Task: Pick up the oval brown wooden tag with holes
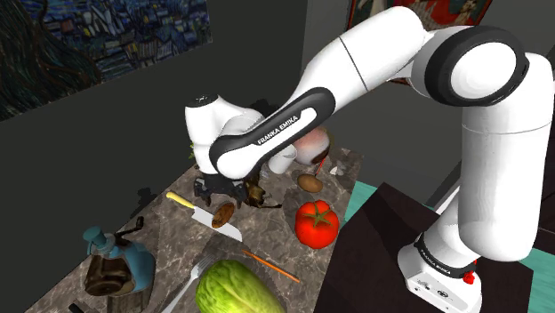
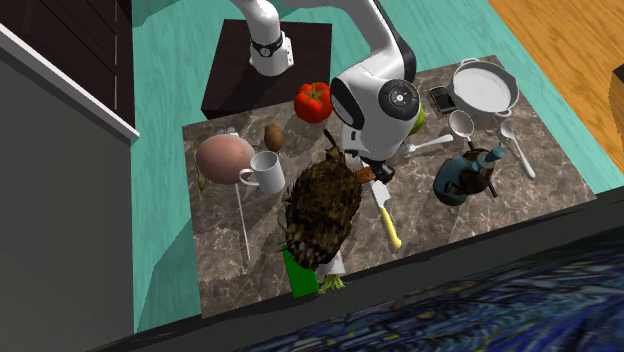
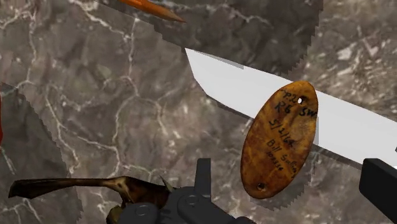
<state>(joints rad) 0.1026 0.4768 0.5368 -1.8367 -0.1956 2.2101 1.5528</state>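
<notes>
The oval brown tag [image 3: 278, 139] has a hole at each end and dark writing on its face. It lies flat, partly on the white blade of a knife [image 3: 254, 86] and partly on the marble top. My gripper [image 3: 291, 184] hangs just above it, open, with one black finger [image 3: 202, 175] on one side of the tag and the other on the opposite side, neither touching it. In the shoulder view the tag [image 1: 223, 214] rests on the knife [image 1: 206, 213] just below the gripper [image 1: 233, 196].
A tomato [image 1: 315, 222], a green cabbage [image 1: 236, 289], an orange pencil [image 1: 271, 265], a fork [image 1: 189, 277] and a blue jug [image 1: 116, 262] crowd the marble table [image 1: 173, 236]. A brown owl figure [image 2: 322, 205], a mug [image 2: 266, 172] and a pan [image 2: 484, 88] stand nearby.
</notes>
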